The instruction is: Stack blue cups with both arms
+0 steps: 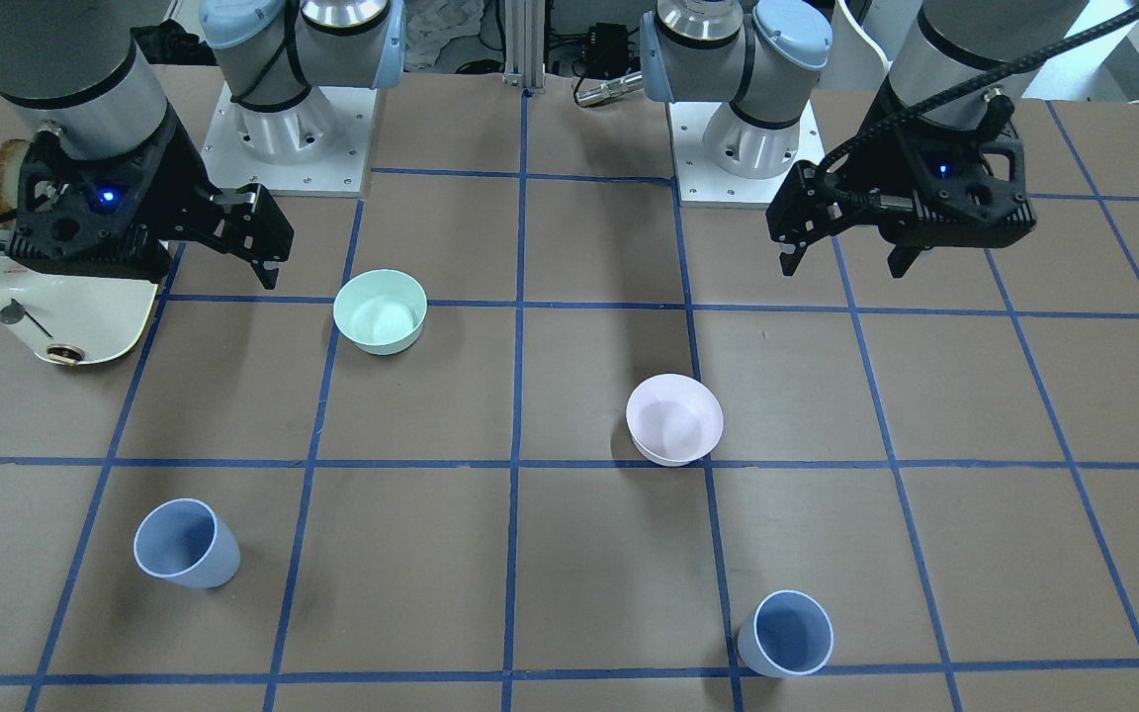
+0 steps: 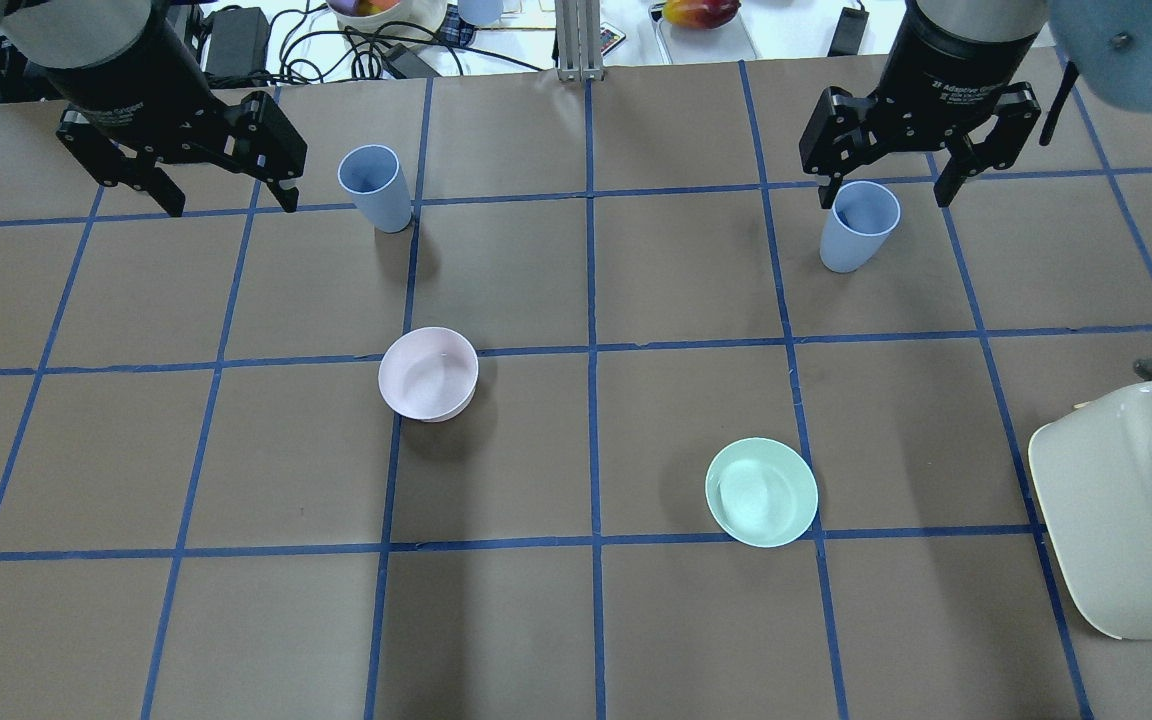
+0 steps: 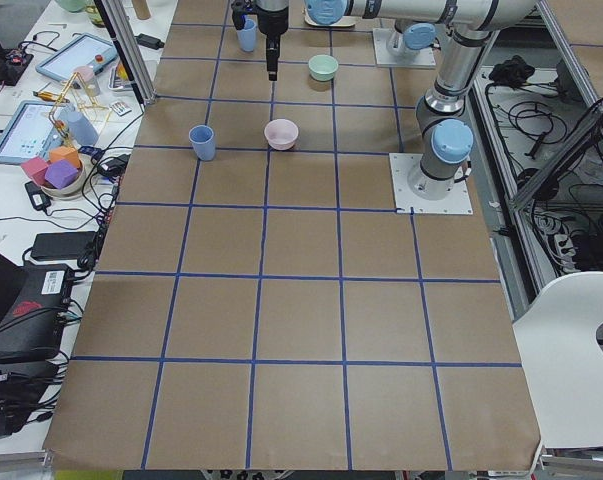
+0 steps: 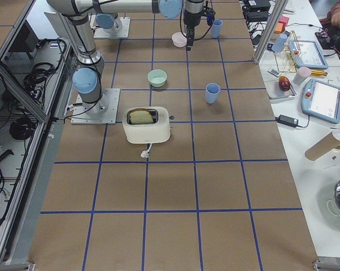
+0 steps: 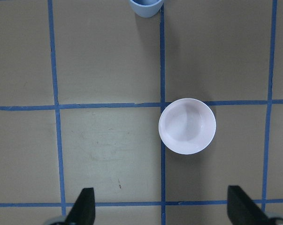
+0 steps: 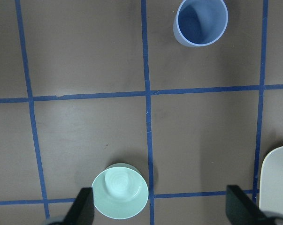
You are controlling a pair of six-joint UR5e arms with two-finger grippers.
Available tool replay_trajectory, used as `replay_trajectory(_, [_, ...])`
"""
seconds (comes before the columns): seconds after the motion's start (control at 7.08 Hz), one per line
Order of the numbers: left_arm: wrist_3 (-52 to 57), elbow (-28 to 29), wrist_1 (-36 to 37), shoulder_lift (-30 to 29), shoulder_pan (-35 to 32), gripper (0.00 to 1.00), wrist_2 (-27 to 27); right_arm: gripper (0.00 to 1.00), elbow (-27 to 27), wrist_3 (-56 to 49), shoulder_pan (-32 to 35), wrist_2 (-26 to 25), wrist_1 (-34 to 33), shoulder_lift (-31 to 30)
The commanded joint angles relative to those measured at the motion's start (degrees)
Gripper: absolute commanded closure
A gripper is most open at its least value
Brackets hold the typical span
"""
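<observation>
Two pale blue cups stand upright and apart at the table's far side from the robot. One cup (image 2: 376,190) (image 1: 785,633) is on my left, the other (image 2: 858,228) (image 1: 184,544) on my right. My left gripper (image 2: 233,205) (image 1: 844,265) is open and empty, high above the table on the robot's side of the left cup. In the left wrist view its fingertips (image 5: 85,206) frame the pink bowl (image 5: 187,125), and the cup's base (image 5: 146,5) shows at the top edge. My right gripper (image 2: 884,197) (image 1: 253,252) is open and empty, high above the table. The right wrist view shows the right cup (image 6: 201,21) ahead.
A pale pink bowl (image 2: 428,374) sits near the table's middle, and a mint-green bowl (image 2: 761,492) (image 6: 120,191) closer to the robot on the right. A cream toaster (image 2: 1126,520) (image 1: 65,307) stands at the right edge. Clutter lies on a side table beyond the far edge.
</observation>
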Motion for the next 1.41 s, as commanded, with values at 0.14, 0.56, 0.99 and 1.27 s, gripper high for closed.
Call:
replay_trajectory(0.14, [0.3, 0.3, 0.0, -0.6, 0.0, 0.00, -0.1, 0.00, 0.2, 0.1, 0.0, -0.6, 0.1, 0.3])
replay_trajectory(0.56, [0.3, 3.7, 0.0, -3.3, 0.3, 0.00, -0.2, 0.00, 0.5, 0.0, 0.0, -0.6, -0.2, 0.4])
replay_trajectory(0.99, [-0.1, 15.7, 3.4, -18.5, 0.2, 0.00, -0.8, 0.00, 0.4, 0.2, 0.1, 0.2, 0.5, 1.3])
replay_trajectory(1.27, [-0.6, 23.4, 9.2, -30.7, 0.1, 0.00, -0.9, 0.00, 1.0, 0.0, 0.2, -0.9, 0.7, 2.1])
